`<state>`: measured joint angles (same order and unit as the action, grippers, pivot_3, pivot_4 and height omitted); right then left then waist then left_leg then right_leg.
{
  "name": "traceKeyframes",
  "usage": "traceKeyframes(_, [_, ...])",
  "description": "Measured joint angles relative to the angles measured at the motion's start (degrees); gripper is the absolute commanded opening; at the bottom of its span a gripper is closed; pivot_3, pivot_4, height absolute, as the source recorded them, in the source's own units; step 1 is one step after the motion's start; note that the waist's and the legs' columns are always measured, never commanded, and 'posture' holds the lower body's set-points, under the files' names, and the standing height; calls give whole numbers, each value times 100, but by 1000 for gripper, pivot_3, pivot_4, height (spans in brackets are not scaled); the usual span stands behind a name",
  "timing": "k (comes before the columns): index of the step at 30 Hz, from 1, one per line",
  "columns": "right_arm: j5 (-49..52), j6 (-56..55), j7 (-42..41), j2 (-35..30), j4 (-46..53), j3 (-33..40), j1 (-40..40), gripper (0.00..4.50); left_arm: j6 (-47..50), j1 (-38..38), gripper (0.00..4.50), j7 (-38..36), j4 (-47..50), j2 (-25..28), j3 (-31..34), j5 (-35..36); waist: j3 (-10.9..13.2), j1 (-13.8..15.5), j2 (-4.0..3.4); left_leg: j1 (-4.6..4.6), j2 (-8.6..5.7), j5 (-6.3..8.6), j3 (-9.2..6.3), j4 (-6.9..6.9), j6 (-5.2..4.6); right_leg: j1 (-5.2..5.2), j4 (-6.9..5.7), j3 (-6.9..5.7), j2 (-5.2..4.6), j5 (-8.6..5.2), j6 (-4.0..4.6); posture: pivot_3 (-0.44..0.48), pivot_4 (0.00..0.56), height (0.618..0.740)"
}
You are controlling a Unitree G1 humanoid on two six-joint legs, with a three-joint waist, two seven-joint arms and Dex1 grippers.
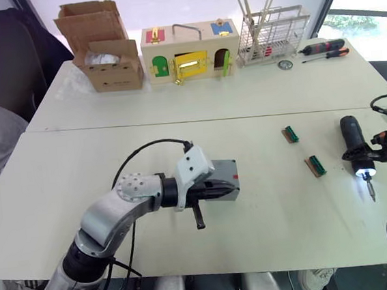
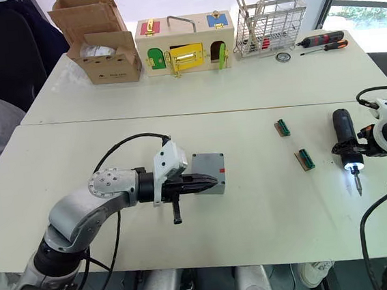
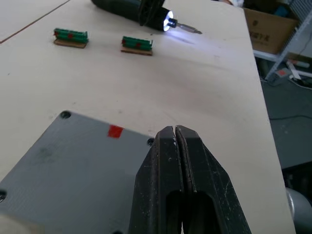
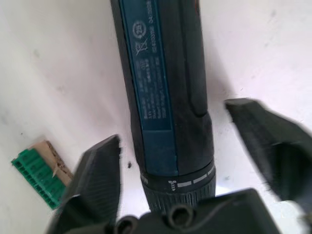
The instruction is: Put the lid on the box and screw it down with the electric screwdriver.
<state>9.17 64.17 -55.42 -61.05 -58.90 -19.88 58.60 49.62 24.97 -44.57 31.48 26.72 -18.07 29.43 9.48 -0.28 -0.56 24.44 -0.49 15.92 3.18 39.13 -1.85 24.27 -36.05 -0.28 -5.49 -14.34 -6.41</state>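
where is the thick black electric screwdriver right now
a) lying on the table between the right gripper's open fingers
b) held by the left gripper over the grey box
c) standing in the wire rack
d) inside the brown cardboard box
a: the thick black electric screwdriver lies on the white table, its light on, with the right gripper open and one finger on either side of its body.

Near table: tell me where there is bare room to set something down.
The widest bare patch lies to the left of the left arm and the box under its gripper. The near-left corner of the table is bare too. It is crowded by the electric screwdriver, straddled by the right gripper.
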Motion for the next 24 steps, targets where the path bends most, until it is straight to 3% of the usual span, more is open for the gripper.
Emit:
traceKeyframes(5, [-204,-117,124,117,-172,311,40,4486,53,-5,0,22,-4,-1,187,190,0,-18,0,0,0,-1,0,0,2,0,0,1,-1,0,0,0,150,731])
traceKeyframes(8, [-220,-513,387,81,-138,736,111,4486,149,-71,0,224,-128,-190,849,609,0,-25,-2,-1,0,-1,0,0,2,1,-3,0,-2,1,-1,0,150,731])
traceKeyframes(12, [-115,-895,419,-259,835,1357,124,4486,411,-366,0,525,-215,-178,1960,1216,1,-39,-3,-1,5,-1,-2,-7,5,7,-5,-2,2,-1,-5,0,150,731])
traceKeyframes(14, [217,-655,412,-311,1655,2010,-85,4486,609,-565,0,634,-205,-141,2362,1613,3,-33,6,-1,11,-2,-7,-6,9,4,-5,-4,6,-1,-5,0,150,731])
traceKeyframes(16, [808,-334,390,-150,3167,3174,-1108,4486,818,-914,0,730,-185,-48,2754,2026,-1,-22,34,-3,14,0,-22,-11,6,-8,-4,-11,9,-1,-6,0,150,731])
traceKeyframes(19, [2084,183,214,1098,6217,4937,-3373,4486,1060,-1794,0,822,-167,368,3140,2202,-14,26,74,-4,33,-1,-63,-12,11,-27,-2,-20,27,-2,-6,0,150,731])
traceKeyframes(21, [2609,160,201,1925,7638,5308,-4690,4486,1145,-2272,0,834,-121,536,3213,2258,-11,123,64,-3,26,-4,-63,-11,19,-25,-9,-17,17,-2,-5,0,150,731])
traceKeyframes(24, [2964,-150,164,2362,8705,5475,-5906,4486,1134,-2727,0,819,-38,778,3247,2258,-11,166,37,-15,-2,-5,-49,-1,19,-32,-5,-8,-17,-11,23,0,150,731])
